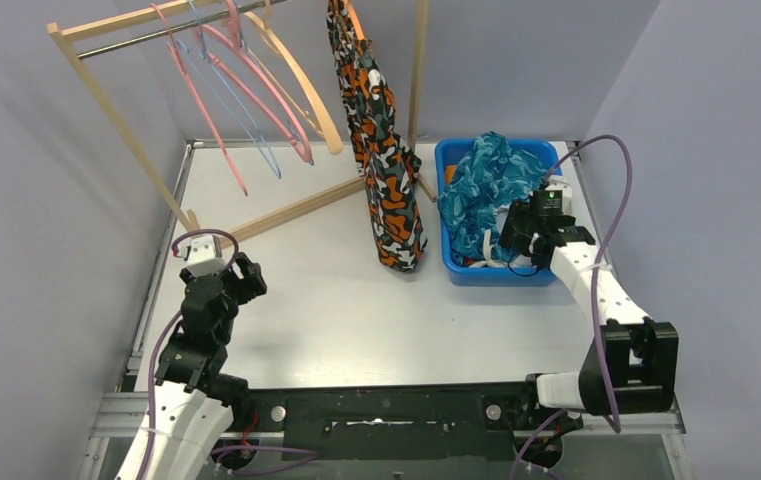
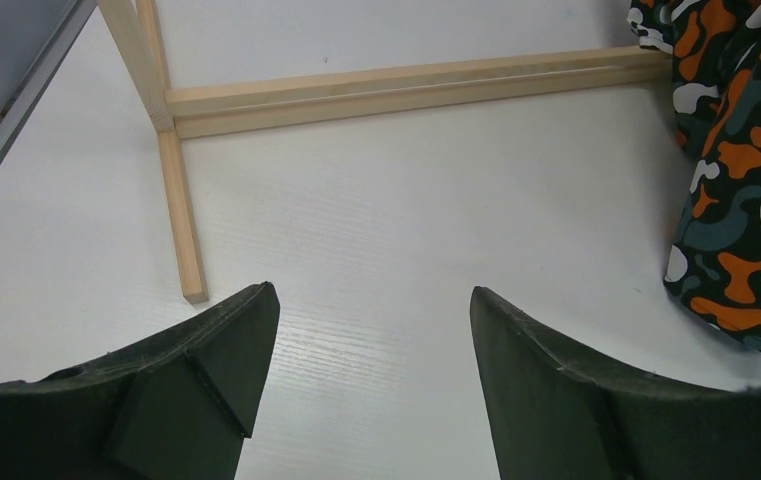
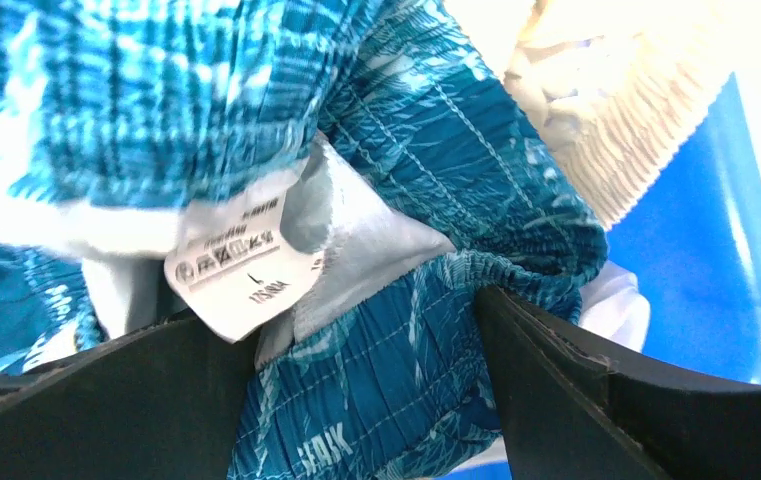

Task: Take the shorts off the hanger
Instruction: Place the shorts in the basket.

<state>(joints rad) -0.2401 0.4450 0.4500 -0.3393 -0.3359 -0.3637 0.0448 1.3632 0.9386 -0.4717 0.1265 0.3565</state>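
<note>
Top view: bright, even overhead light, sharp all over. The camouflage shorts (image 1: 388,170) throw only a soft shadow on the white worktop (image 1: 306,290), and the walls dim toward the lower left.

Left wrist: crisp, with mild sheen on the worktop. The left fingers (image 2: 196,390) are near-black with little detail.

Right wrist: very close. The teal shorts (image 3: 436,130) are slightly soft, the label (image 3: 241,265) print is blurred, and the cream fabric (image 3: 596,110) is blown out at the upper right. The blue bin (image 3: 696,260) is oversaturated, and the right fingers (image 3: 576,400) are dark.

**Camera placement**

Top camera looks down from the near edge over the white bench (image 1: 336,300). Left wrist view, low and facing forward, shares the hanging orange-black-white camouflage shorts (image 2: 746,150). Right wrist view sits close on teal patterned shorts (image 3: 436,150) in the blue bin (image 3: 696,260).
</note>
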